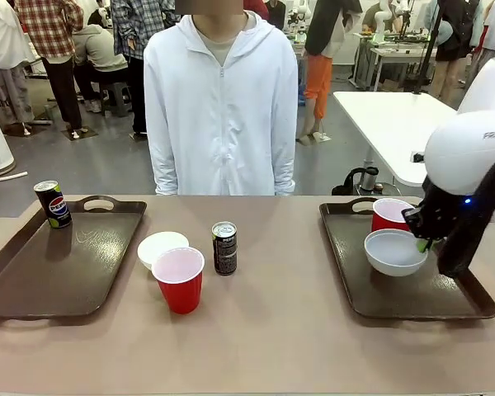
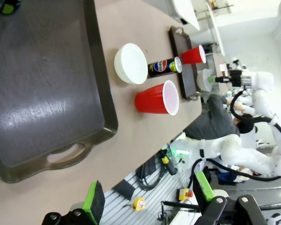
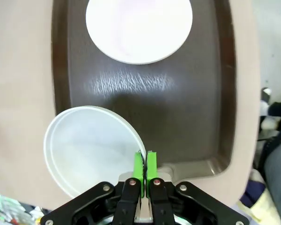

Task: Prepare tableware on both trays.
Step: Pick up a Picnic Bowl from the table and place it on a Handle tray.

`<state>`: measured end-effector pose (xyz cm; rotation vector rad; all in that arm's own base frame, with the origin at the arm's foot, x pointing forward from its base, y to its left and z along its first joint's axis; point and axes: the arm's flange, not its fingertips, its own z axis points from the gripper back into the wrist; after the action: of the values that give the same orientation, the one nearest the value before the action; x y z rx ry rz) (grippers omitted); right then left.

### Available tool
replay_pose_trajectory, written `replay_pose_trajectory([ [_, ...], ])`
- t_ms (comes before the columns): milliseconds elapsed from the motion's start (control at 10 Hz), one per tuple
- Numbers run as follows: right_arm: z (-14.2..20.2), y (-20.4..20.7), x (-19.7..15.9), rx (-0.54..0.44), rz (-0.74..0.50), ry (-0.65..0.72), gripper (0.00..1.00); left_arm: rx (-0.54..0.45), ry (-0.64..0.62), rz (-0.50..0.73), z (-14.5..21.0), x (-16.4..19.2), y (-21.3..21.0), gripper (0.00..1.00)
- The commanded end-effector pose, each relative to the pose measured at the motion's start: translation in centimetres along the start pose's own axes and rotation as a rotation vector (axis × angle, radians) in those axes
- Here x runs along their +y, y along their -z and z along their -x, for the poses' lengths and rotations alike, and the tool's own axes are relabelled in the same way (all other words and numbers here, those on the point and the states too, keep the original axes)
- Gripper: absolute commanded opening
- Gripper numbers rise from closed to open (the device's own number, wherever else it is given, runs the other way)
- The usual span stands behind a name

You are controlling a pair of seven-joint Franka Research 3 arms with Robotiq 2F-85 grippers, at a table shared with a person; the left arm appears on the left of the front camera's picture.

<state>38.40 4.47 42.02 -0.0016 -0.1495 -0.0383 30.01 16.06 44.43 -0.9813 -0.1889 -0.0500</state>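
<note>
Bowl (image 1: 395,252), whitish and round, hangs above the right tray (image 1: 445,301), just on the near side of the red cup (image 1: 389,214); it doesn't rest on the floor yet. The right gripper (image 3: 144,165) is clamped on its right-hand rim, so release looks like lowering it to the tray, then parting the fingers and lifting clear.

Right tool (image 3: 144,157) points down, pads pinched together; left tool (image 2: 147,190) hangs with fingers wide apart.
</note>
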Motion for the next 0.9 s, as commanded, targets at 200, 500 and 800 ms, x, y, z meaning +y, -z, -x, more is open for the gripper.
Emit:
replay_pose_trajectory([
  [200,0.6,6.5,-0.6,0.021,-0.066,0.026,0.0,-0.006,0.007,0.015,0.0,-0.1,-0.1,1.0],
  [500,0.5,6.6,-0.7,0.044,-0.085,0.024,0.64,-0.006,0.007,0.015,0.0,-0.1,-0.1,1.0],
  [800,1.0,3.5,-0.3,0.047,-0.101,0.005,1.0,-0.006,0.007,0.015,0.0,-0.1,-0.1,1.0],
])
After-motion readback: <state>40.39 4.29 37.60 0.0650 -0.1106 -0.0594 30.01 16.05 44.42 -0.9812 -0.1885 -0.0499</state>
